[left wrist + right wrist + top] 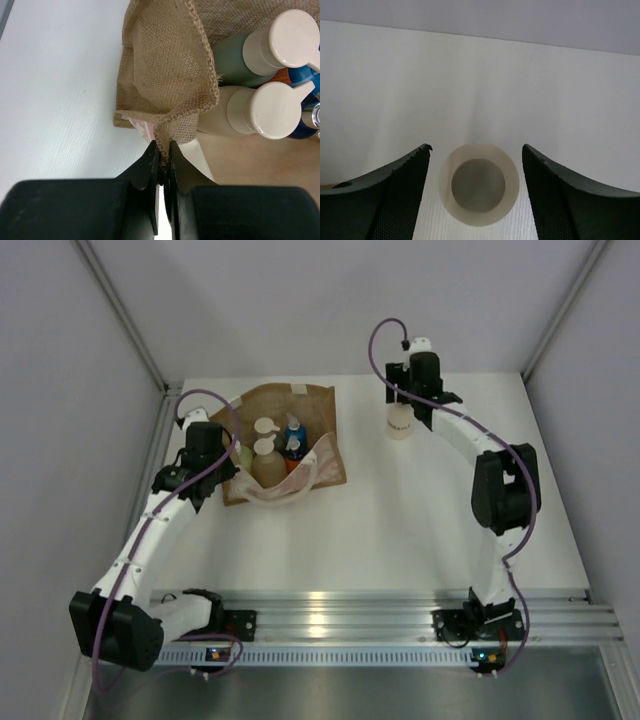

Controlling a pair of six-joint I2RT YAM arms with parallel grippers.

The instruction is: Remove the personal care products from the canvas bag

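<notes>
The canvas bag (310, 410) lies at the back left with its mouth open. In it I see a grey-green bottle (232, 62) and a beige bottle (217, 116), both with cream caps, a blue bottle (293, 428) and an orange one (293, 448). My left gripper (232, 456) is shut on the bag's jute rim (164, 131) and holds it up. A cream bottle (398, 424) stands upright on the table at the back right. My right gripper (401, 405) is open just above it. In the right wrist view the bottle (479, 212) sits between the spread fingers (395, 200), touching neither.
Grey walls close in the white table (420, 520) at the back and on both sides. A metal rail (330, 615) with both arm bases runs along the near edge. The bag's cream handle (300, 485) hangs over its near side.
</notes>
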